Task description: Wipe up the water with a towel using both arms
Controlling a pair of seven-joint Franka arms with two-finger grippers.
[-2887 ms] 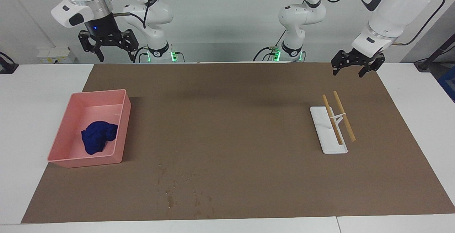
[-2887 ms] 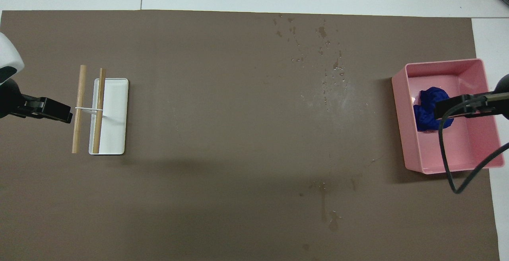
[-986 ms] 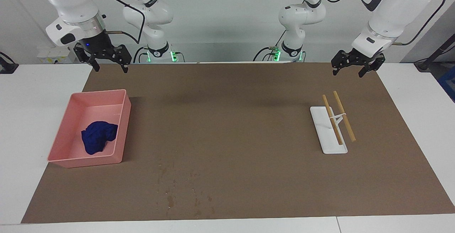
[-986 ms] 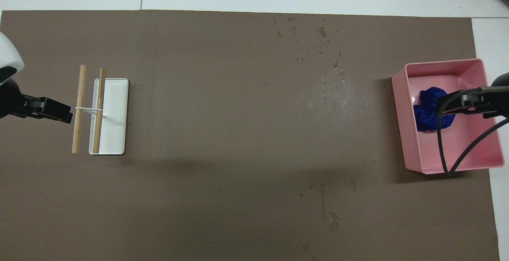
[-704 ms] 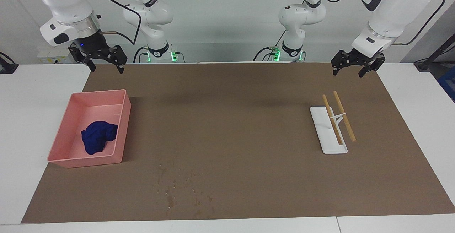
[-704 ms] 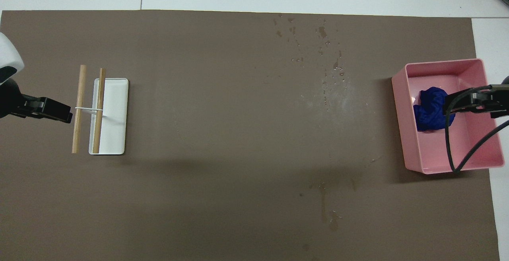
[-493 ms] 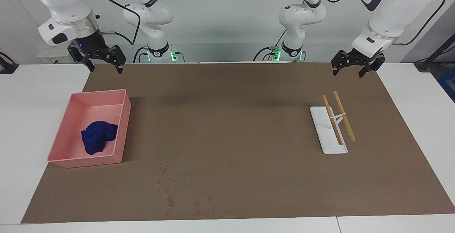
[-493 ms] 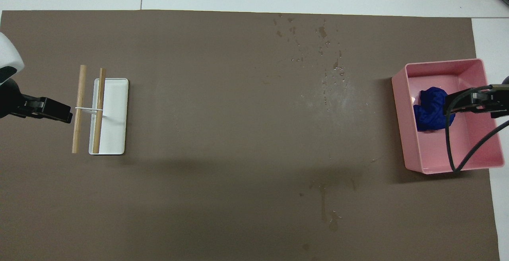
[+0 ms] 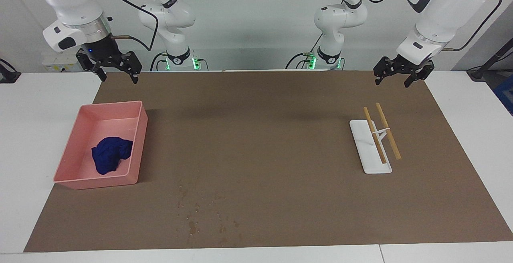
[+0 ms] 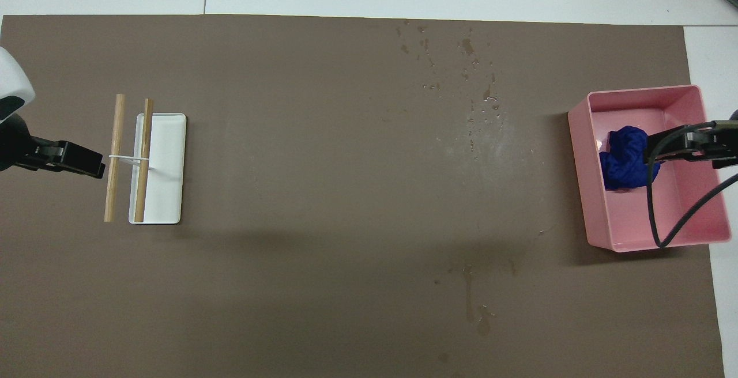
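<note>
Facing view, left to right: right gripper [image 9: 116, 76] upper left, jaws spread, high above one pink tray [image 9: 138, 146] holding one towel [image 9: 110, 154]. Water [image 9: 204, 215] specks bottom center. Left gripper [image 9: 393, 80] upper right, jaws spread, empty.

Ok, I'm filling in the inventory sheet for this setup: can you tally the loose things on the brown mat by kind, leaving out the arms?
Towel: 1
Pink tray: 1
White plate with wooden sticks attached: 1
Total: 3
The water is scattered drops, so it is not counted.
</note>
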